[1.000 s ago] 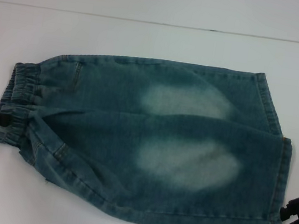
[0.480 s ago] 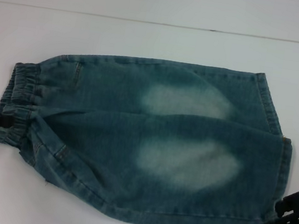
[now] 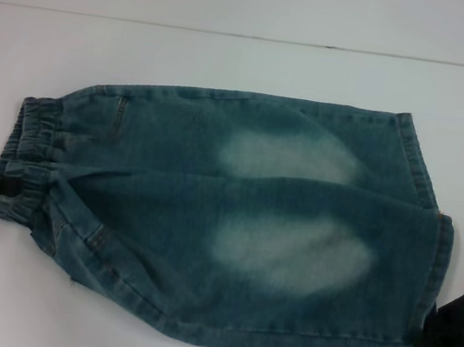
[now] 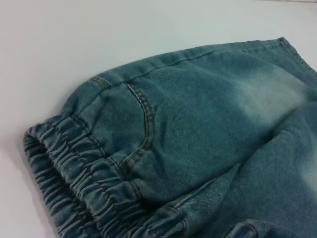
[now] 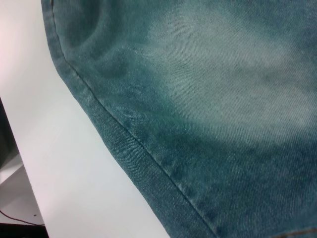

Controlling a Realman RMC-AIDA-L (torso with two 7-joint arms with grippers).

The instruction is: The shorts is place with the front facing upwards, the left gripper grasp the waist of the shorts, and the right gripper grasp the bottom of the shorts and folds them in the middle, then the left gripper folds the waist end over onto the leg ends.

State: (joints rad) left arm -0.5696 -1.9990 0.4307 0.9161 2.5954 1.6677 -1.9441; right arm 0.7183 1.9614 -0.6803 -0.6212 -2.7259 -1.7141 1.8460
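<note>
The blue-green denim shorts (image 3: 233, 226) lie flat on the white table, with two pale faded patches facing up. The ruffled elastic waist (image 3: 30, 152) is at the left, and it fills the left wrist view (image 4: 74, 183) beside a stitched pocket seam. The straight leg hems, the bottom of the shorts (image 3: 436, 282), are at the right. My left gripper (image 3: 3, 186) is shut on the near part of the waistband, and creases radiate from that spot. My right gripper (image 3: 437, 331) is against the near corner of the hem. The right wrist view shows the stitched near side seam up close.
The white table (image 3: 231, 60) runs all around the shorts, with a thin line across its far side. In the right wrist view the table's edge (image 5: 25, 178) is close to the shorts' long near side, with a dark drop beyond it.
My right gripper has moved up and in from the near right until it meets the hem corner. The left gripper and the shorts have stayed put.
</note>
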